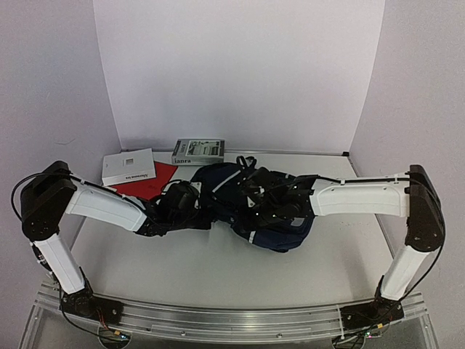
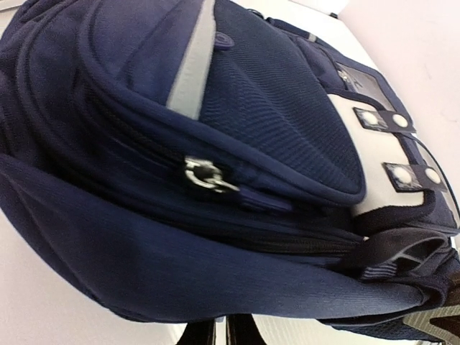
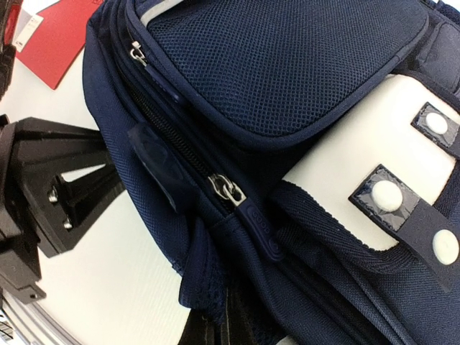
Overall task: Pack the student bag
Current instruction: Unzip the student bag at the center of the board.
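Edge of student bag (image 3: 287, 72) sat pinched by right gripper (image 3: 219, 327), bare table (image 3: 108, 287) leftward; left gripper (image 2: 221, 332), fingers together, sat beneath its rim

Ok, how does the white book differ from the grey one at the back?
The white book has a nearly blank cover; the grey book has a cover printed with lettering. The white book lies askew, overlapping the red folder; the grey book sits square to the back wall, clear of the folder. Both lie on the table outside the bag, not yet packed.
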{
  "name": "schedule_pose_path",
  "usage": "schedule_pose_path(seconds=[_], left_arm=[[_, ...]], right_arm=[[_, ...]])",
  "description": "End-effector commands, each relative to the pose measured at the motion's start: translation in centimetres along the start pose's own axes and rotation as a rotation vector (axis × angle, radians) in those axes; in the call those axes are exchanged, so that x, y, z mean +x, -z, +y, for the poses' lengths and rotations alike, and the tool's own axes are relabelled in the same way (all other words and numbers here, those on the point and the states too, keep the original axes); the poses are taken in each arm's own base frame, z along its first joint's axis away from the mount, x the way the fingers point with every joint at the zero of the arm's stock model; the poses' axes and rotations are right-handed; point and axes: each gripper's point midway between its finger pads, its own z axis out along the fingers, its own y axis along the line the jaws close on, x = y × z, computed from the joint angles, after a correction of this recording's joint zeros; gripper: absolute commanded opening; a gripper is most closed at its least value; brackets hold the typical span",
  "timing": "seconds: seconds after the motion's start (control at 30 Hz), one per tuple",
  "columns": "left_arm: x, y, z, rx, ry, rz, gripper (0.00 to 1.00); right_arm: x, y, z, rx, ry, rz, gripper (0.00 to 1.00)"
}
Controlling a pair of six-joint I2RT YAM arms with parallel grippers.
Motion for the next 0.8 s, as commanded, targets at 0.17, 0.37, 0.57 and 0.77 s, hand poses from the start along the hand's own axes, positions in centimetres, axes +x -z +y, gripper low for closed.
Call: schedule_pose_path(seconds=[0.17,0.37,0.57,0.77], left_arm=[[-4.7,1.6,9.5,-0.264,0.091,-0.070,0.00],[-6.0,1.6,10.7,-0.291,-0.006,-0.073,0.00],[-3.8,1.2,3.3,0.124,-0.221,0.015,0.00],[-1.4,3.0,-1.8,0.308,-0.274,0.067,0.00]], right_arm=[[-0.1,3.6,-0.8,-0.026,-0.014,-0.054,0.00],[2.2,3.1,-1.7,-0.020,0.033,0.002,0.00],[2.1,3.2,-0.8,-0.058,0.081,0.010,0.02],[-1.2,4.7,2.4,-0.147,0.141,-0.081,0.54]])
